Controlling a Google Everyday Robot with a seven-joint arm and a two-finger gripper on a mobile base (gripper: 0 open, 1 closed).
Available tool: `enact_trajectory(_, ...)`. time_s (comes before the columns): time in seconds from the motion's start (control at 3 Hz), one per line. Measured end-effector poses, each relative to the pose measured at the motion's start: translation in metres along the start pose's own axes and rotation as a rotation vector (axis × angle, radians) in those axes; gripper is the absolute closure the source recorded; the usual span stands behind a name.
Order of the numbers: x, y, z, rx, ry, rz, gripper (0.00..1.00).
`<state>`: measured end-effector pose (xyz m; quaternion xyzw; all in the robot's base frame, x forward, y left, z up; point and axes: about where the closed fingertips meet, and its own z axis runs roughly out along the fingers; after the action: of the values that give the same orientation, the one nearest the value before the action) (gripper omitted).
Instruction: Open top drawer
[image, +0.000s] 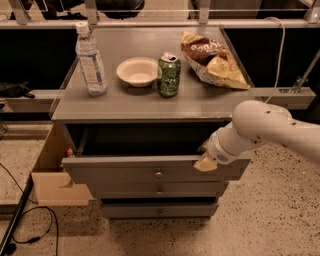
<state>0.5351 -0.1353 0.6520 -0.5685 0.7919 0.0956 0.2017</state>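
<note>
- Cabinet (150, 106): grey wood with a flat top and three drawers stacked in its front.
- Top drawer (115, 172): uppermost of the three, standing partly out from the cabinet, with a dark gap between its front and the cabinet top. A small round knob (158, 173) sits at the middle of its front.
- Middle drawer (130, 190): just below and narrower, set further back than the top one.
- Bottom drawer (130, 210): lowest, with a dark slot above it.
- Gripper (206, 161): tan-tipped, at the upper edge of the top drawer's front near its right end, touching it. I cannot tell whether it is wide or narrow.
- Arm (265, 127): white, reaching in from the right.
- Bottle (91, 62): clear plastic, upright on the left of the top.
- Bowl (137, 71): pale and shallow, between the bottle and the can.
- Can (168, 75): green, upright, just right of the bowl.
- Chip bag (212, 60): brown and yellow, lying at the back right.
- Box (52, 180): cardboard, against the cabinet's left side.
- Cable (30, 227): black, on the speckled floor at lower left.
</note>
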Motion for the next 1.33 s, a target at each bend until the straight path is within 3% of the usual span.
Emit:
enact_trajectory(0.33,0.0,0.0,0.0,0.0,0.0,0.0,0.28)
enact_trajectory(0.67,0.01,0.015,-0.003,-0.013,0.002,-0.007,0.51)
enact_trajectory(1.0,0.014,0.026,-0.011,-0.006,-0.003,0.001,0.82)
enact_trajectory(1.33,0.009,0.04,-0.021,-0.001,-0.026,-0.017,1.0)
